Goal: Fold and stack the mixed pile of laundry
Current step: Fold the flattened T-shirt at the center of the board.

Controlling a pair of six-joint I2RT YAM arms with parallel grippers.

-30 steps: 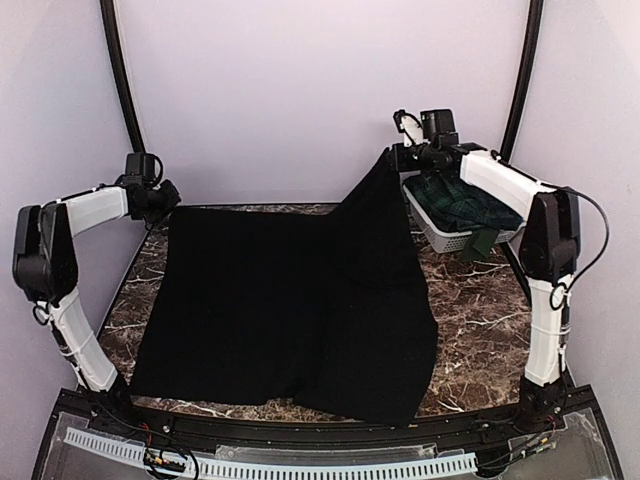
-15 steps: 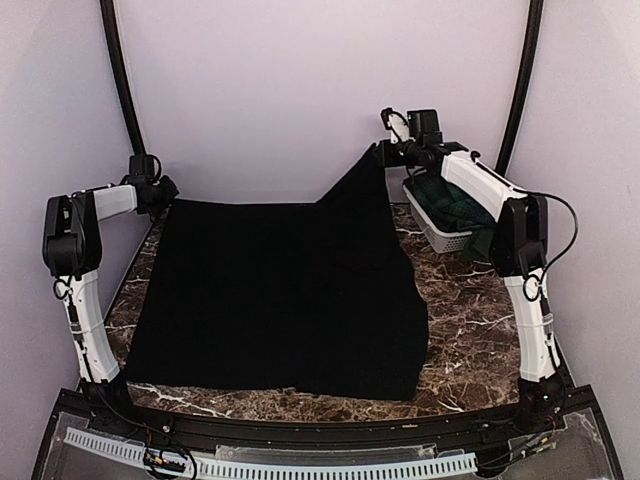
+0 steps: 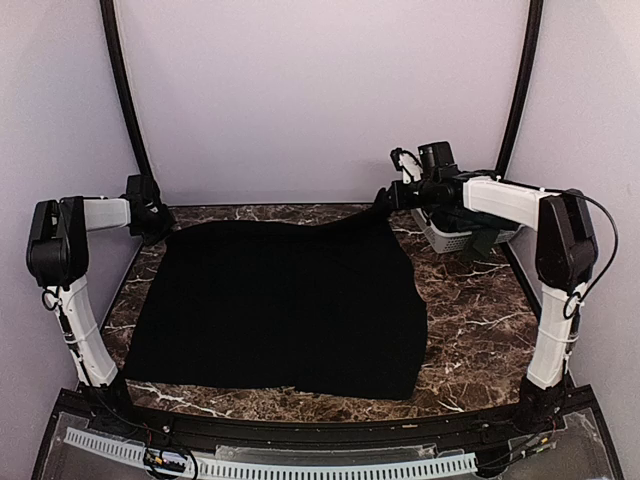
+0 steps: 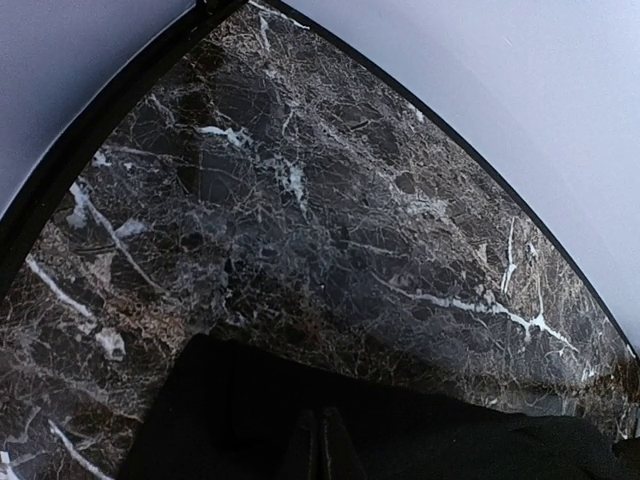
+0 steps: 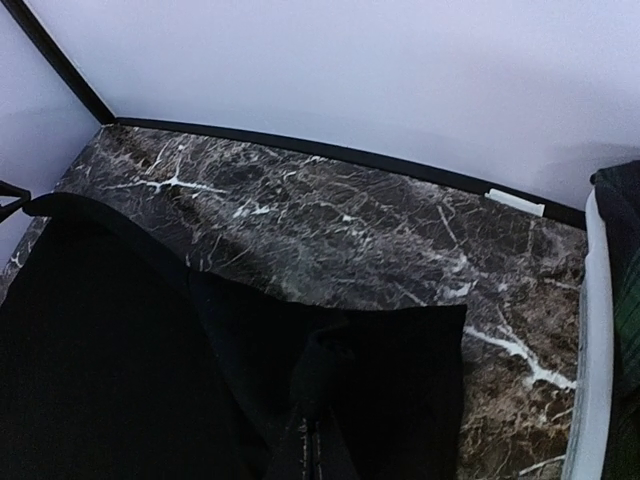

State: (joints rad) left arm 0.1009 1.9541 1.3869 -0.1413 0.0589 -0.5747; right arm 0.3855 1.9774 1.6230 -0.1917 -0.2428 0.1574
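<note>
A large plain black cloth (image 3: 280, 300) from the laundry pile lies spread over the marble table (image 3: 470, 320). My left gripper (image 3: 155, 215) is low at the cloth's far left corner, shut on that corner; the left wrist view shows the shut fingers (image 4: 320, 420) pinching black cloth (image 4: 450, 445). At the far right corner my right gripper (image 3: 385, 200) is shut on the cloth, held slightly above the table, so that corner rises a little. The right wrist view shows the black cloth (image 5: 120, 350) bunched over the closed gripper (image 5: 313, 428).
A white slatted basket (image 3: 440, 235) stands at the back right, partly behind my right arm, with a dark green tartan garment (image 3: 487, 240) in it; its rim (image 5: 597, 350) is just right of my right gripper. The back wall is close behind both grippers.
My right gripper has come down from a raised position, and the lifted right side of the black cloth now lies nearly flat. My left gripper has shifted lower with its corner.
</note>
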